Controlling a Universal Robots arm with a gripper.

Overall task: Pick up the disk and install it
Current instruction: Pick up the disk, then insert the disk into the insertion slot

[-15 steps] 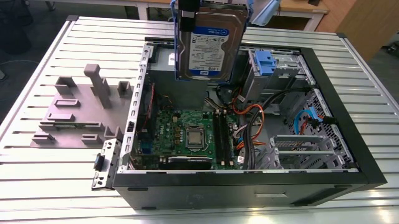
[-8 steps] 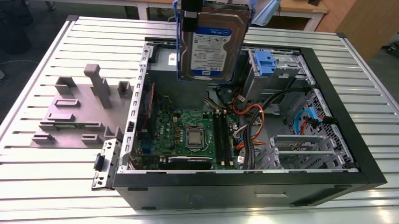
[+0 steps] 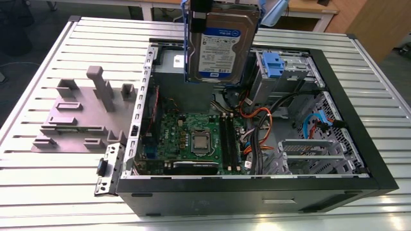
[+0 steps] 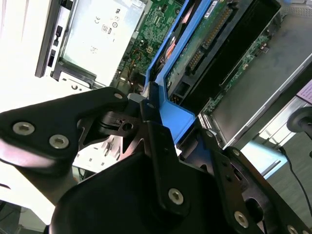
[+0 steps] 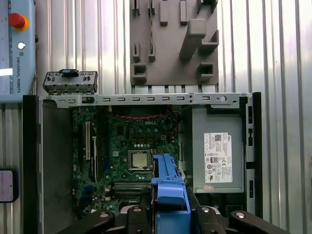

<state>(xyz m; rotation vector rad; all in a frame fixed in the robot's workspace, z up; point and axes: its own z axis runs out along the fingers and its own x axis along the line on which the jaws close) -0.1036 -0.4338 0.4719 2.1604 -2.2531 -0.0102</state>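
Tool (image 4: 173,119): you hold it clamped on the blue frame edging the flat silver rectangular disk (image 3: 222,48), leaving the label face unobstructed.
Disk: upright at twelve o'clock of the green motherboard (image 3: 176,130) in the exterior view, above the open black computer case (image 3: 224,197); edge-down probably suits slotting.

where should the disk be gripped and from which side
Probably by the blue frame at its top end, from above: the disk hangs upright over the open computer case, so that narrow end is the free one. The gripper is shut on the frame there.
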